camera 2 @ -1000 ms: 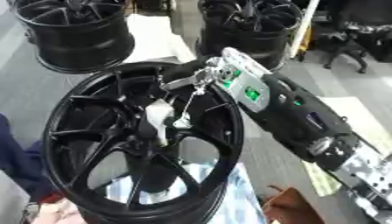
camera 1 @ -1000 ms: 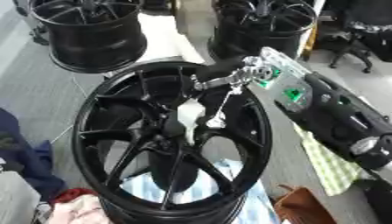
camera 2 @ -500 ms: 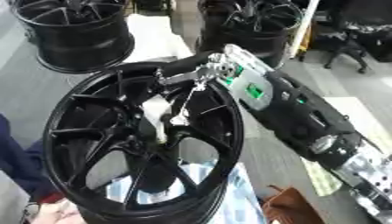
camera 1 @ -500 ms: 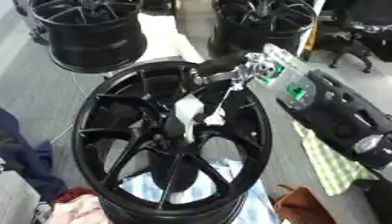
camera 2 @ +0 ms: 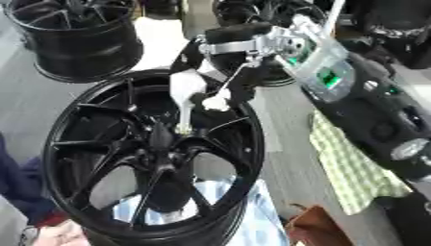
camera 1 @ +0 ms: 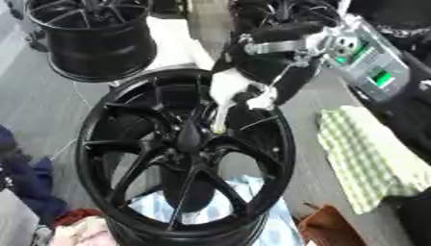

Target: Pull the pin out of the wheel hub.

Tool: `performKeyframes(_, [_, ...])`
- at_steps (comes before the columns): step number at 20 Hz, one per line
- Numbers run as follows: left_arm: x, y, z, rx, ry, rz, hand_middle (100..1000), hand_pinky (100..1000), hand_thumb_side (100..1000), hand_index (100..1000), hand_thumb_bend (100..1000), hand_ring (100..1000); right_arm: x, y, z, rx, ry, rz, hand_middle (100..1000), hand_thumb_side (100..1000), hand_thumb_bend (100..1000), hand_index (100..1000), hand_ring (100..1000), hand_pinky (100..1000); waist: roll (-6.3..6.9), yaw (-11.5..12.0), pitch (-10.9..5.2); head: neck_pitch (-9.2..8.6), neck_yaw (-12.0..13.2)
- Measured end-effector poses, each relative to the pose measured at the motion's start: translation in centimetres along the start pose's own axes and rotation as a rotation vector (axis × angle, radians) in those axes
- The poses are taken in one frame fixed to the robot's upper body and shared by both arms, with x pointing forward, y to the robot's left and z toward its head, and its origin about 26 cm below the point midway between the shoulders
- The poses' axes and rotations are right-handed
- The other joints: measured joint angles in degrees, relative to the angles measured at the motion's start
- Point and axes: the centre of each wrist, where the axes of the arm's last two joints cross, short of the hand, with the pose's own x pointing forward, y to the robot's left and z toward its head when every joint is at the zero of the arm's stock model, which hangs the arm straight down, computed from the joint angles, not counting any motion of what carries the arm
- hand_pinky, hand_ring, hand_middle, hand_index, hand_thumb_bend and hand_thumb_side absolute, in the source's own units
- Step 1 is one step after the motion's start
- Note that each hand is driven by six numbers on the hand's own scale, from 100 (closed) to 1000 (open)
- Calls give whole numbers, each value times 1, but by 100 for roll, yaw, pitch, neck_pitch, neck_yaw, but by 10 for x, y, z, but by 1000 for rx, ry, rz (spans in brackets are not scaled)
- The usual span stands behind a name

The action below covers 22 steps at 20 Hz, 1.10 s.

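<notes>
Right hand comes in from upper right, above the far rim of the wheel hub. Its fingers are curled round the white top of the pin. Pin is white, wide at the top and tapering to a thin shaft that points down toward the hub's centre cone; the tip hangs just above and beside the cone, and I cannot tell if it still touches. Pin is tilted slightly, top toward the hand.

Wheel hub is black, multi-spoke, lying face up and filling the middle of the view. Blue-and-white cloth shows through the spokes at the hub's near side. Right of the hub lies a green checked cloth. Brown thing sits near the hub's lower right. Beyond the hub's far left stands a second black wheel; another dark wheel is behind the hand. Red and dark fabric is at the hub's lower left.

Left hand not seen.
</notes>
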Motion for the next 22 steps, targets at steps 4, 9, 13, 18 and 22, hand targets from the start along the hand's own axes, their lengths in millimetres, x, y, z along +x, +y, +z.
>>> performKeyframes(4, [-1, 3, 3, 31, 4, -2, 695, 689, 858, 915, 100, 1000, -28, 6, 48, -107, 152, -128, 446, 435, 100, 607, 685, 770, 32, -217, 30, 0, 178])
performKeyframes(9, [-1, 8, 7, 73, 12, -10, 695, 689, 858, 915, 100, 1000, -72, 37, 96, -252, 365, -352, 589, 443, 100, 756, 725, 777, 39, -468, 104, 0, 392])
performKeyframes(13, [-1, 10, 9, 99, 14, -12, 695, 689, 858, 915, 100, 1000, -103, 89, 122, -356, 556, -539, 809, 502, 179, 954, 781, 798, 77, -555, 142, 0, 494])
performKeyframes(18, [-1, 11, 10, 110, 15, -13, 695, 689, 857, 915, 100, 1000, -125, 176, 151, -448, 832, -772, 901, 702, 358, 971, 812, 815, 73, -545, 136, 0, 497])
performKeyframes(22, [-2, 11, 10, 105, 18, -11, 695, 689, 859, 915, 100, 1000, -120, 229, 173, -520, 1002, -865, 882, 723, 298, 957, 789, 799, 55, -465, 62, 0, 418])
